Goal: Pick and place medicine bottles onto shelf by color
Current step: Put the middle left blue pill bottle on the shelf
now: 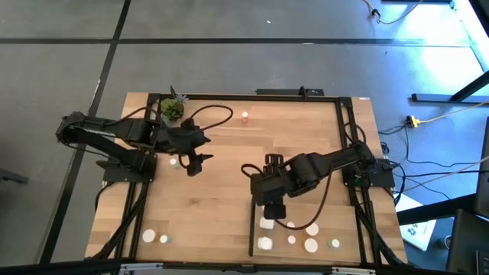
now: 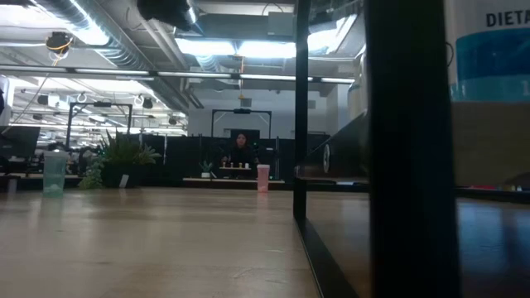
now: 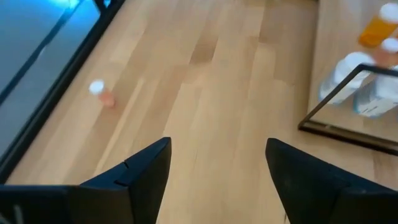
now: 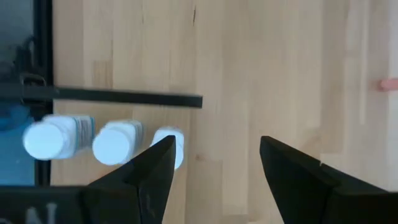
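Observation:
My left gripper (image 1: 192, 165) (image 3: 217, 168) hovers open over the table's left middle, nothing between its fingers. My right gripper (image 1: 275, 211) (image 4: 214, 168) hangs open above the far left corner of the shelf (image 1: 333, 221), holding nothing. Several white medicine bottles (image 1: 265, 243) (image 4: 115, 143) stand on the shelf behind its black strip (image 1: 251, 221) (image 4: 124, 96). A pink-bodied bottle (image 1: 244, 116) (image 3: 102, 94) (image 2: 262, 177) stands alone near the far edge. A small green-bodied bottle (image 1: 173, 162) stands just left of my left gripper. Two white bottles (image 1: 157, 237) stand near the front left.
A small green potted plant (image 1: 173, 110) stands at the far left corner beside the left arm's cable. Black frame rails (image 1: 348, 130) run along the table's sides. Bare wood (image 1: 221, 206) lies between the two grippers. Beyond the table, a person sits far off in the room (image 2: 241, 149).

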You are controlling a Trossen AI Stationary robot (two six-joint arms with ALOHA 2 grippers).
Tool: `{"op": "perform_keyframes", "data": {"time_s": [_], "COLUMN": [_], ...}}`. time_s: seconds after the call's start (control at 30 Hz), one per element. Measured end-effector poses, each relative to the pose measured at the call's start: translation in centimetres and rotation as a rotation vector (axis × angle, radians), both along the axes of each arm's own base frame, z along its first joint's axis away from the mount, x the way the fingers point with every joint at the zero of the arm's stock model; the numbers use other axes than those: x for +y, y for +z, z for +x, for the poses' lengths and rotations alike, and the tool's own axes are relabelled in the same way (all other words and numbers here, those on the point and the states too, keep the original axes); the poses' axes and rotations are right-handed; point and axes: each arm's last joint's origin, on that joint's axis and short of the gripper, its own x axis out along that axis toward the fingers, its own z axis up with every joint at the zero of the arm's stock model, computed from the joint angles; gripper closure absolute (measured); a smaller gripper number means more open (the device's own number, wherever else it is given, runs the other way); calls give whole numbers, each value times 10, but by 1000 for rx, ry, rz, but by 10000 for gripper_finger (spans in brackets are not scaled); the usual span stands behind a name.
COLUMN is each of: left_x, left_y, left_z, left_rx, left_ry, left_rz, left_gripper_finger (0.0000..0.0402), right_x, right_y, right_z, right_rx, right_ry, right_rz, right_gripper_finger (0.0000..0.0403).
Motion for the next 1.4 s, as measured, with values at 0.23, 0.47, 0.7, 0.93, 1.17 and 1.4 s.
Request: {"op": "perform_keyframes", "data": {"time_s": [0.23,0.47,0.7,0.93,1.17,1.4], "left_x": [3,5,5,5,6,7], "left_y": [-11,-20,-43,-76,-99,-118], "left_z": [-13,-28,-36,-42,-49,-54], "left_rx": [127,232,296,375,392,402], "left_ry": [144,388,598,729,891,1022], "left_rz": [-75,-216,-329,-383,-416,-431], "left_gripper_finger": [146,146,146,146,146,146], "right_x": [-7,-12,-13,-14,-15,-14], "right_y": [17,24,26,28,32,33], "right_z": [-11,-13,-14,-16,-18,-17], "right_rx": [-80,-131,-142,-143,-147,-158], "right_ry": [-27,-58,-48,-14,22,66], "right_rz": [-58,-109,-131,-143,-150,-165], "right_gripper_finger": [167,167,167,167,167,167]}}
